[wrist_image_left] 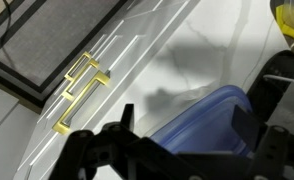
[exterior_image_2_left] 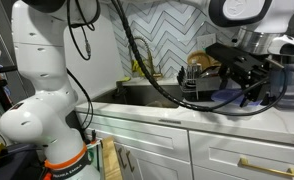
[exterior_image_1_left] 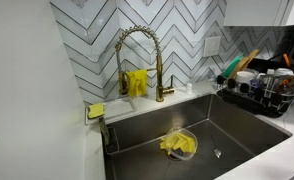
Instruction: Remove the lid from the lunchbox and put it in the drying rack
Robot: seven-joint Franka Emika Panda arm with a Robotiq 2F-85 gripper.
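Note:
A translucent blue lunchbox lid (wrist_image_left: 209, 122) lies on the white counter near its front edge, and it also shows in an exterior view (exterior_image_2_left: 227, 98). I cannot tell whether a box sits under it. My gripper (wrist_image_left: 187, 118) hangs just above it with its two black fingers spread to either side of the lid, open, and the left finger is clear of the rim. The gripper also shows in an exterior view (exterior_image_2_left: 249, 85). The black drying rack (exterior_image_1_left: 257, 98) stands right of the sink and holds several dishes. It shows behind the gripper in an exterior view (exterior_image_2_left: 200, 75).
A steel sink (exterior_image_1_left: 147, 140) holds a clear bowl with a yellow cloth (exterior_image_1_left: 178, 144). A gold faucet (exterior_image_1_left: 159, 70) stands behind it, with a yellow sponge (exterior_image_1_left: 95, 110) at its left corner. White cabinet doors with gold handles (wrist_image_left: 82, 85) are below the counter edge.

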